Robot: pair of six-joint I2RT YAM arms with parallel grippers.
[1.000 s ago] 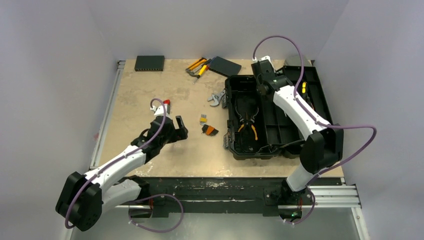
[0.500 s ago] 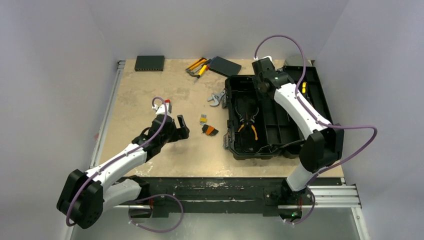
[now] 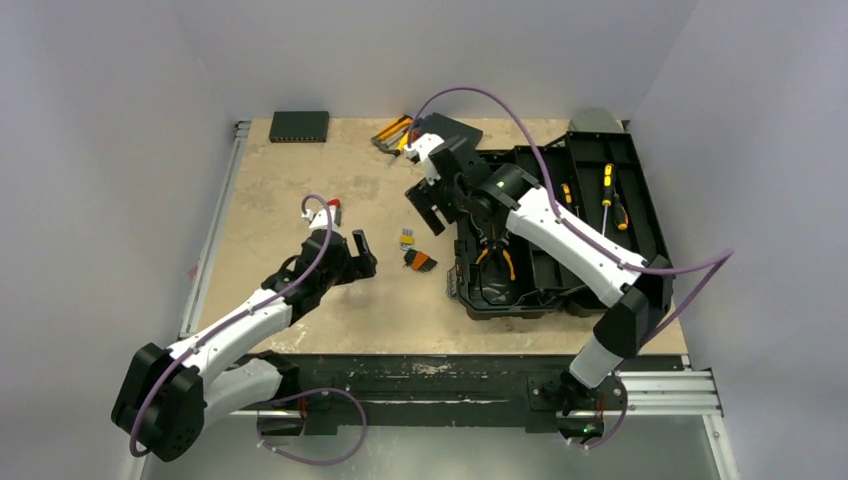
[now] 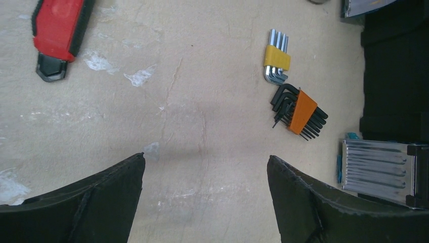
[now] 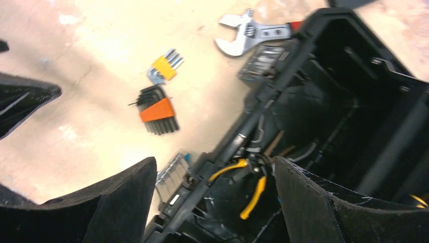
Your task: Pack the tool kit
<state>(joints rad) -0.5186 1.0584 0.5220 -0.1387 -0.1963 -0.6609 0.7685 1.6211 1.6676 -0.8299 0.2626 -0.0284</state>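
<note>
Fetching next tool: right hand [image 3: 431,207] spread, empty, just outside large black plastic toolbox [image 3: 530,300]. Likely next: drop onto silver adjustable wrench [image 5: 250,34], clamp.

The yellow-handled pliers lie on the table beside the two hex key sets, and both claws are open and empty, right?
No: the yellow-handled pliers lie inside the open toolbox, as the top view shows. The yellow hex key set and orange hex key set do lie on the table; the left gripper and right gripper are open and empty.
</note>
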